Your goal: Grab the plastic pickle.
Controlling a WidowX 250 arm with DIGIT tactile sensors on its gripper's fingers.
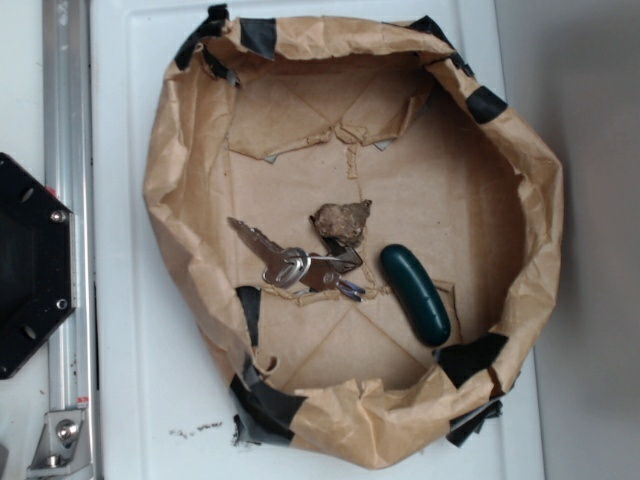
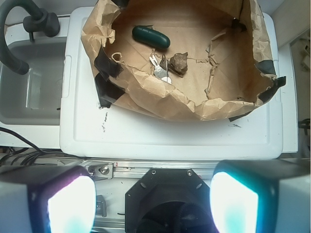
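From the exterior view I see a brown paper basin (image 1: 190,250), its crumpled wall patched with black tape, sitting on a white surface (image 1: 130,380). Inside it, the plastic pickle (image 1: 414,294) lies flat on the paper floor toward the right, glossy dark green and slanted. Just beside it sit a lumpy brown chunk (image 1: 342,220) and a bunch of keys (image 1: 296,265), the keys touching or nearly touching the chunk. The pickle lies apart from both. My gripper does not appear in this view; only the black base (image 1: 30,265) shows at the left edge.

From the wrist view, the gripper (image 2: 153,201) hangs over the base, outside the basin (image 2: 160,107). Its two glowing fingers (image 2: 72,206) stand wide apart with nothing between them, so I read it as released. The pickle (image 2: 151,37) lies well ahead of the fingers, across the near wall of the basin and slightly to the left of centre. The chunk (image 2: 178,63) and keys (image 2: 159,68) lie nearer to the gripper than the pickle does. A grey sink (image 2: 29,82) sits off to the left.
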